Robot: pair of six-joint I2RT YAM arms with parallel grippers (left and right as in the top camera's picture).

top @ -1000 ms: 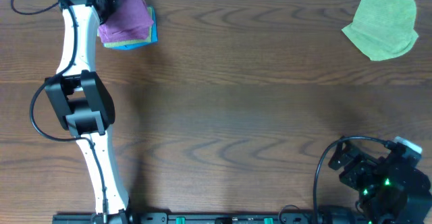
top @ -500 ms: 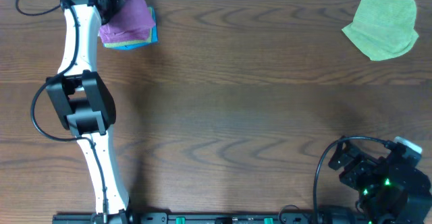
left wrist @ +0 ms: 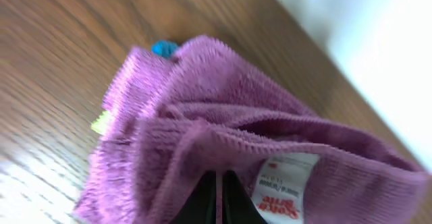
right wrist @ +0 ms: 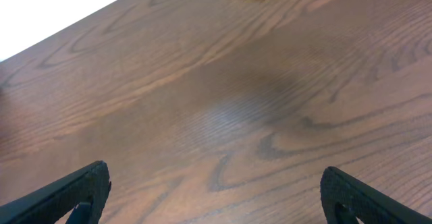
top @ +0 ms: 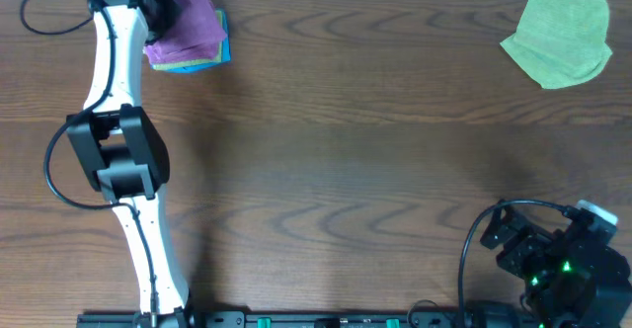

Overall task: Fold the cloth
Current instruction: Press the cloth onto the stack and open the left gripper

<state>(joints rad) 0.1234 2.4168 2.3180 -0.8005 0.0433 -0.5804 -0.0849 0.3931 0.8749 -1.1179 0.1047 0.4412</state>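
Note:
The cloth (top: 190,24) is a fuzzy purple piece bunched on top of a small stack at the far left corner of the table. In the left wrist view the cloth (left wrist: 202,116) fills about half the frame and its white tag (left wrist: 289,185) faces up. My left gripper (top: 158,7) sits at the cloth's left edge. Its black jaws (left wrist: 221,198) are pressed together on a fold of the purple pile. My right gripper (right wrist: 216,197) hovers over bare wood near the front right, its fingers (right wrist: 74,191) spread wide with nothing between them.
Under the purple cloth lie a blue cloth (top: 221,49) and a sliver of lime fabric (left wrist: 101,121). A lime-green cloth (top: 558,37) lies spread flat at the far right corner. The table's far edge runs just behind the stack. The right arm's base (top: 558,264) occupies the front right.
The left wrist has shifted very slightly at the stack, still gripping the purple cloth. The right arm has not moved.

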